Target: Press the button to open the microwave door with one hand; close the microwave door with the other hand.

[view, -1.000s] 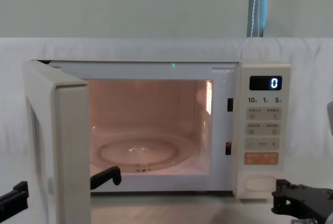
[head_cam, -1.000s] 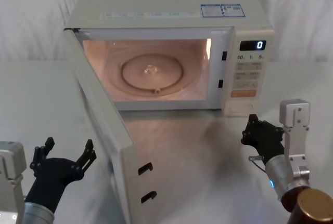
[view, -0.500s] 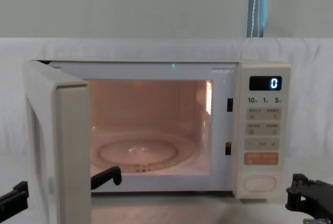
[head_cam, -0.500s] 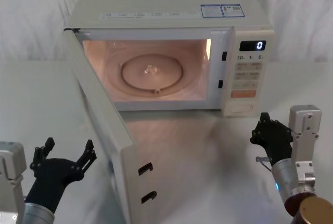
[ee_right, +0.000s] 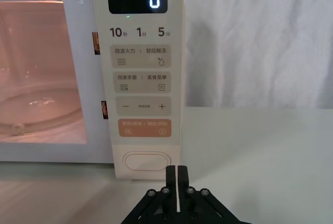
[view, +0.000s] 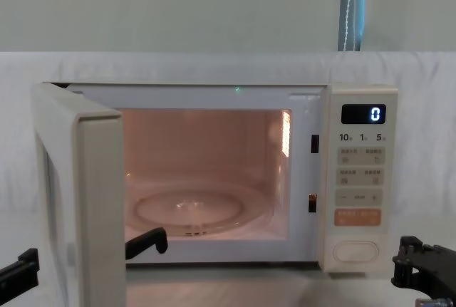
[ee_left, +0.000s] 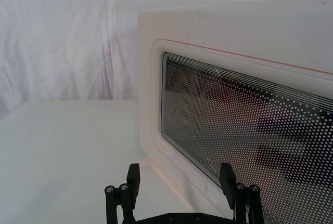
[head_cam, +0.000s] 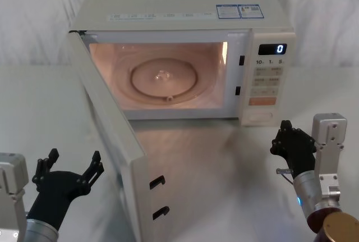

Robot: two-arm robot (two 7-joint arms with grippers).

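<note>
The microwave door (head_cam: 112, 141) hangs wide open; the left gripper (head_cam: 68, 167) sits spread and empty just outside its glass face — push flat near the free edge, well away from the hinge

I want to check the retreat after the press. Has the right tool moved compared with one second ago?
Yes. The right tool has pulled back from the button, toward the robot and to its right, away from the control panel.

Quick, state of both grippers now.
Left gripper: open, empty, beside the microwave door.
Right gripper: shut, empty, short of the button.
</note>
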